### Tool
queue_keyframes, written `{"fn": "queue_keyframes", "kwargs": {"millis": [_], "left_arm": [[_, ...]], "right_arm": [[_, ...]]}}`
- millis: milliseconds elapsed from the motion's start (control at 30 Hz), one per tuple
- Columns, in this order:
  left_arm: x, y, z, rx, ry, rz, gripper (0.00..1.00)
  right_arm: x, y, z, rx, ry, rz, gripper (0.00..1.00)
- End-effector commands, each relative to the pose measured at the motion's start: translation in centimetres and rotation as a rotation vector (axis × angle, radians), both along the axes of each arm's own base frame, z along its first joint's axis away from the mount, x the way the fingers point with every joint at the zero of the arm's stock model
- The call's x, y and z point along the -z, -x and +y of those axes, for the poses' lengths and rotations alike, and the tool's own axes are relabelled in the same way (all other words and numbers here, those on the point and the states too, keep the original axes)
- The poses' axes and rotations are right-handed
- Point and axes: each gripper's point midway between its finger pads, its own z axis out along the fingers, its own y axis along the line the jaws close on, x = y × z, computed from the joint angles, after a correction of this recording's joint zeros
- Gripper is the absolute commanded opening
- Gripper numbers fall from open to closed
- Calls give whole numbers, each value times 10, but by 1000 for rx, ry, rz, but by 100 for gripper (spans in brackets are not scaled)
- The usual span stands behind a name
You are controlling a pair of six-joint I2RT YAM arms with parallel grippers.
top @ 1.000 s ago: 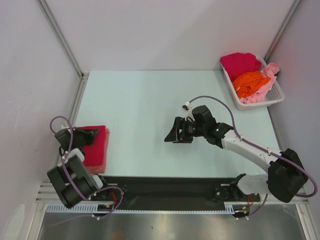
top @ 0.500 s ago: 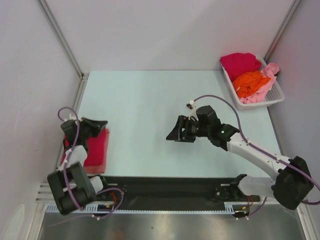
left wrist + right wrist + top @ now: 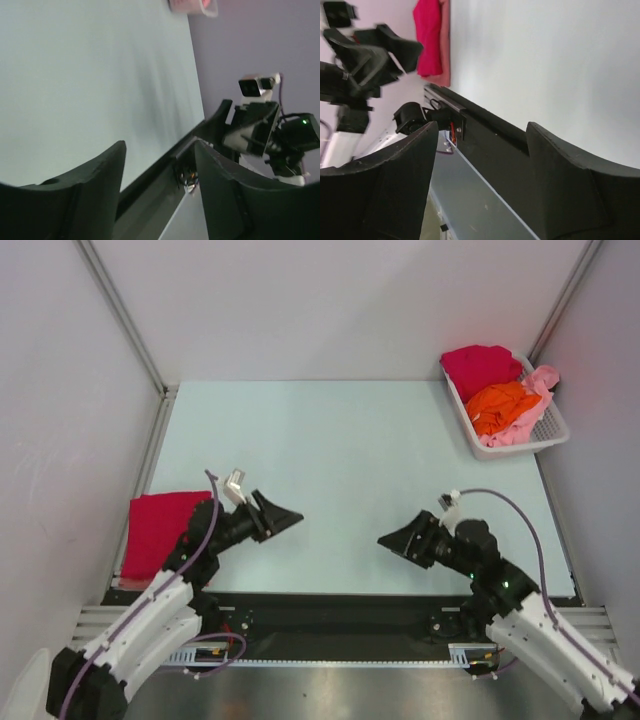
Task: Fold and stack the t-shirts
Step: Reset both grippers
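We see pale walls (image 3: 330,300) on three sides of a light blue-green tabletop (image 3: 330,440). At its far right corner a white basket (image 3: 553,432) holds a crimson shirt (image 3: 480,365), an orange shirt (image 3: 503,403) and a pink shirt (image 3: 537,390), all heaped. A folded red shirt (image 3: 158,530) lies at the near left corner. Near the near edge, the left pincer (image 3: 285,520) and right pincer (image 3: 398,540) face each other, both spread apart and empty.

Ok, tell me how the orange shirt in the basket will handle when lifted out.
The orange shirt lies crumpled, so it will probably hang limp and unfold rather than hold a shape. It looks like thin cloth, so likely light. It is bunched against the light pink shirt in the white basket, so that one may drag along.
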Motion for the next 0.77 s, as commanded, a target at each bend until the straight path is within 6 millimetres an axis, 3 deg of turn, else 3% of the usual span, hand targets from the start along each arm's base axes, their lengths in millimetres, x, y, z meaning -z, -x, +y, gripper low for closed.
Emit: {"fn": "queue_keyframes", "kwargs": {"millis": [0, 33, 67, 133, 167, 233, 300, 333, 500, 633, 733], "left_arm": [[19, 35, -3, 18, 63, 40, 66], [8, 46, -2, 31, 124, 0, 69], [34, 55, 0, 39, 131, 51, 72], [40, 71, -2, 74, 235, 95, 74], [60, 80, -1, 86, 269, 110, 75], [73, 90, -3, 110, 325, 185, 75], [65, 89, -1, 108, 347, 124, 80], [68, 92, -2, 123, 337, 133, 81], [58, 104, -8, 216, 358, 118, 81], [51, 110, -9, 252, 368, 88, 81], [33, 114, -8, 276, 420, 29, 86]], "right_arm": [[28, 7, -24, 177, -106, 71, 77], [10, 12, -28, 191, -211, 15, 78], [16, 13, -30, 200, -225, 13, 80], [34, 19, -28, 157, -143, 54, 86], [38, 23, -23, 108, -114, 44, 91], [46, 23, -26, 119, -87, 42, 95], [50, 19, -32, 171, -102, 21, 100], [63, 18, -33, 182, -86, 46, 100], [85, 22, -15, 115, -141, 115, 100], [79, 25, -12, 76, -148, 82, 100], [54, 36, -1, -41, -223, -2, 100]]}}
